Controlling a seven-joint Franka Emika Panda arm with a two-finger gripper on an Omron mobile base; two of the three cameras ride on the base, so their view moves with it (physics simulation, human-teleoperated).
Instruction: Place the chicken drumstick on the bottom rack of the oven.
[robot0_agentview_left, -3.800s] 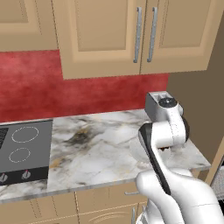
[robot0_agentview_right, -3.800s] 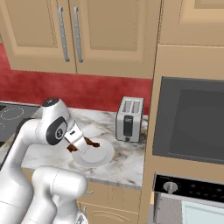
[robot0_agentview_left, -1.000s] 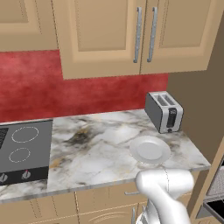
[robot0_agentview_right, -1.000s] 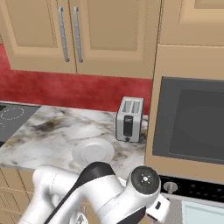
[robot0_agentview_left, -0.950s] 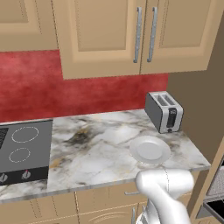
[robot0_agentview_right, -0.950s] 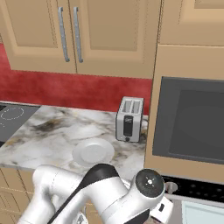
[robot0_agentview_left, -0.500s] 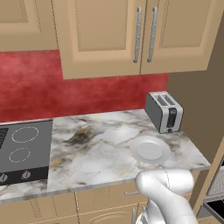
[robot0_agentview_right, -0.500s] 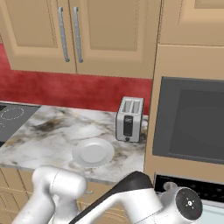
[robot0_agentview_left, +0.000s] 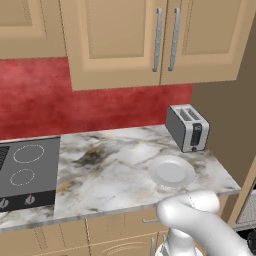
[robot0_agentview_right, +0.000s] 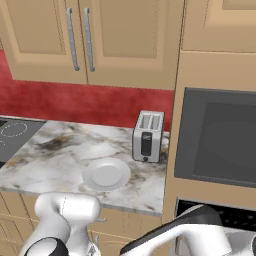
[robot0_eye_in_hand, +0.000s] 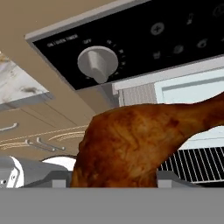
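The chicken drumstick, glossy reddish-brown, takes up the middle of the hand view, its bone end pointing right. My gripper is shut on it, with one fingertip showing on each side of the meat. Right behind it is the oven, with a black control panel and a grey knob. A grey wire rack lies low right, under the bright oven opening. The oven's control strip sits below a dark glass door in the right base view. My arm bends low toward it.
A white plate lies bare on the marble counter, beside a silver toaster. A black cooktop is at the left. Wooden cabinets hang above and drawer fronts run under the counter. A dark built-in door sits above the oven.
The arm has carried the drumstick off the plate and swung down and right, below counter level, to the oven front. Over the last second it reached farther right.
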